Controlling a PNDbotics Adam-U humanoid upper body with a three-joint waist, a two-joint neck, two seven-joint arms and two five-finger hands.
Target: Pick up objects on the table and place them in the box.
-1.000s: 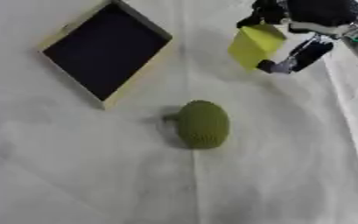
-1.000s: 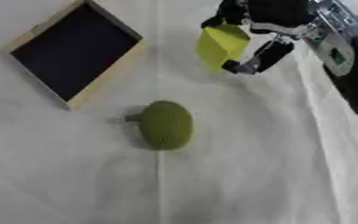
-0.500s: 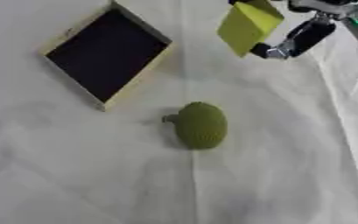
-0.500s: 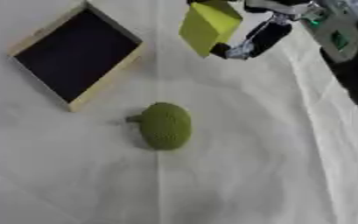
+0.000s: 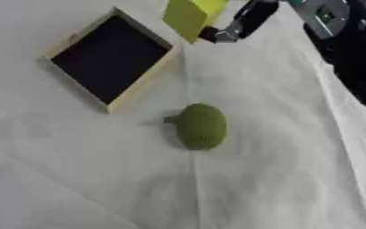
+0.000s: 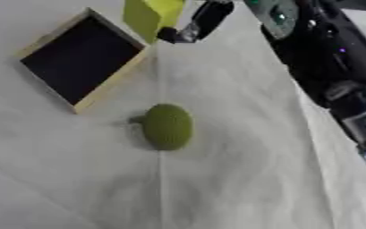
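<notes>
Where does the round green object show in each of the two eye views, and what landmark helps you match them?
Left eye view: the round green object lies just right of centre, on the white cloth.
Right eye view: it lies left of centre.
Shared landmark: the box with the dark inside, up and to the left of it in both.

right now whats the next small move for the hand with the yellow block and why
Probably carry it a little further left and down over the box. The right hand holds the yellow block raised beside the box's far right corner, not yet above its dark inside.
</notes>
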